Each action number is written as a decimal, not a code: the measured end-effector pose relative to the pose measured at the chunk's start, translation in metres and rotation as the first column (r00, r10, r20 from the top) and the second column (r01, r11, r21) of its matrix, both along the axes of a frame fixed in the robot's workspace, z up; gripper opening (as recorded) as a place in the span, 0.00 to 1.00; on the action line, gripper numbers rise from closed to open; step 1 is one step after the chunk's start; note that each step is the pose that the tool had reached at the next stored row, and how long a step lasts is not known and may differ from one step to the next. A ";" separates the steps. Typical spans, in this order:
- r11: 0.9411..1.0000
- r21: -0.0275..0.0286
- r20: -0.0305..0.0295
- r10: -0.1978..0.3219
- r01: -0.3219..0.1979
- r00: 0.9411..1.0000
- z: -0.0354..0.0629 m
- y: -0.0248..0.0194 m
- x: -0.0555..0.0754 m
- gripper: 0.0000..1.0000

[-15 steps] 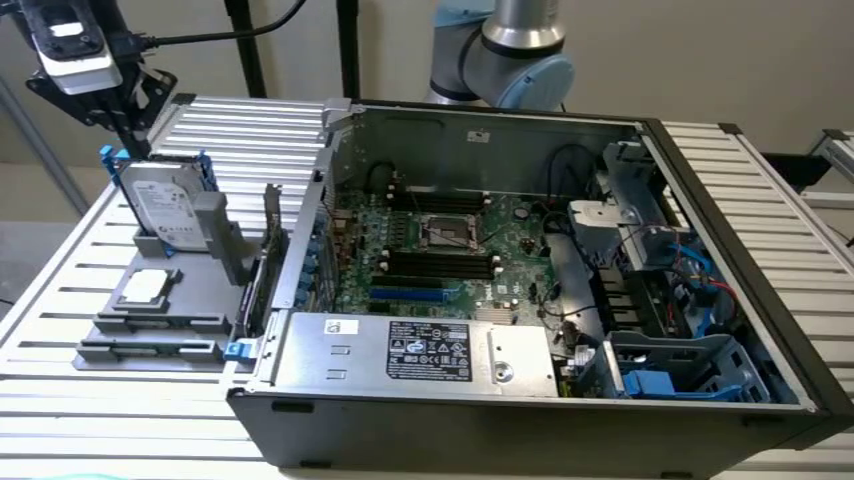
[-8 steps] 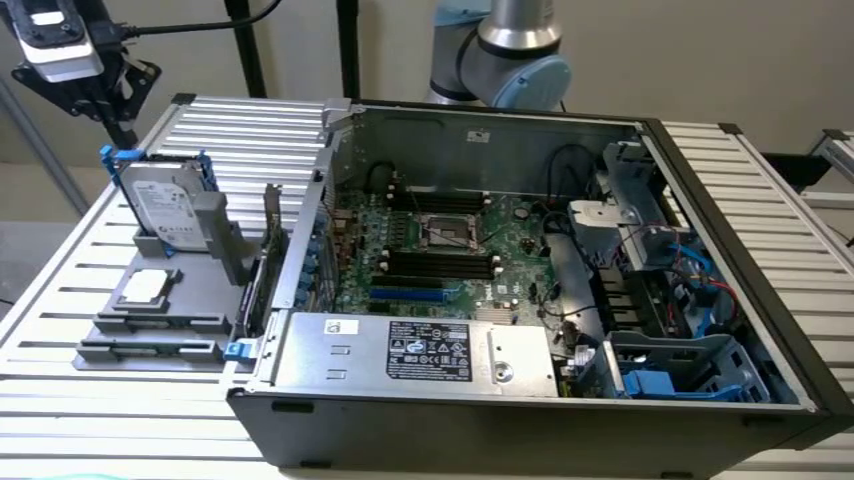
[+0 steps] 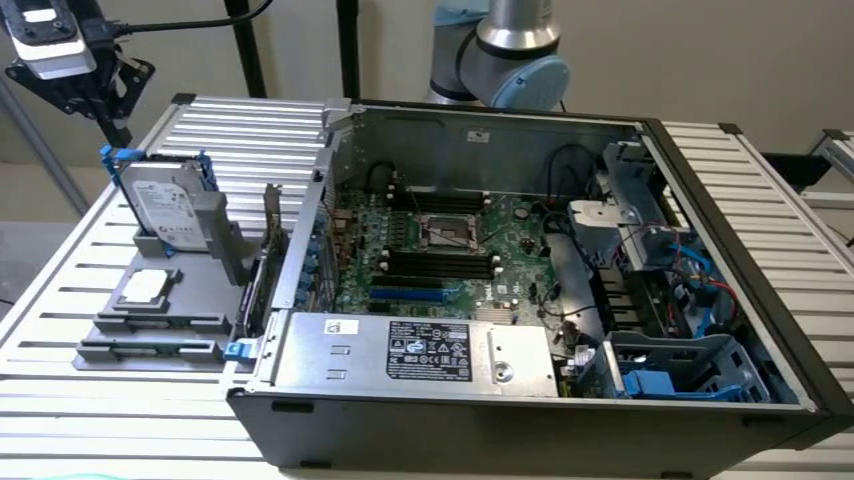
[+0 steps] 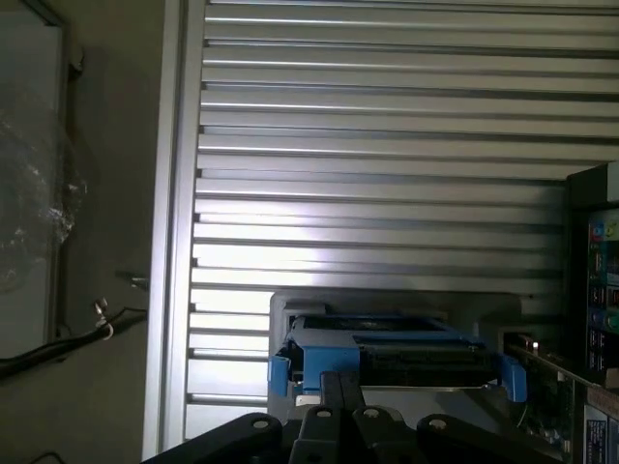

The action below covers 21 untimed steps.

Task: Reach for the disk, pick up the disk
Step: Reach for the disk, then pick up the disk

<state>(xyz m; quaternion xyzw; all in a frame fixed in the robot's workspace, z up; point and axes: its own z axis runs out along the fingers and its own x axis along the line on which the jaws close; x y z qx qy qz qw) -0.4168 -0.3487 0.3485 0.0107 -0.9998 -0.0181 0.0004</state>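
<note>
Upper left in the exterior view, the gripper (image 3: pixel 114 120) hangs empty, jaws apparently closed together, above the disk (image 3: pixel 167 205) standing upright in a grey holder (image 3: pixel 200 255). Reaching well means opening wide and centring over its blue-edged top.

Silver arm (image 3: pixel 518 30) — pale-blue joint cap (image 3: pixel 529 82), black gripper (image 4: pixel 339 389)

An open computer case (image 3: pixel 534 432) sits on a slatted table (image 3: pixel 54 340), grey rack (image 3: pixel 198 298) beside it

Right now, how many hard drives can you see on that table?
1. The disk stands upright in a grey stand, at the exterior view's left of the open computer case. Others may be hidden inside it.
</note>
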 end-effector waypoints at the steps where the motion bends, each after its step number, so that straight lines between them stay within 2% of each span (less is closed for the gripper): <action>1: 1.000 0.000 0.000 0.000 0.000 1.000 0.0000 0.0000 0.000 0.11; 16: 1.000 0.000 0.000 0.001 -0.001 1.000 0.0000 0.0000 0.000 0.11; 21: 0.997 0.000 0.000 0.077 -0.077 0.997 0.0000 0.0003 0.000 0.11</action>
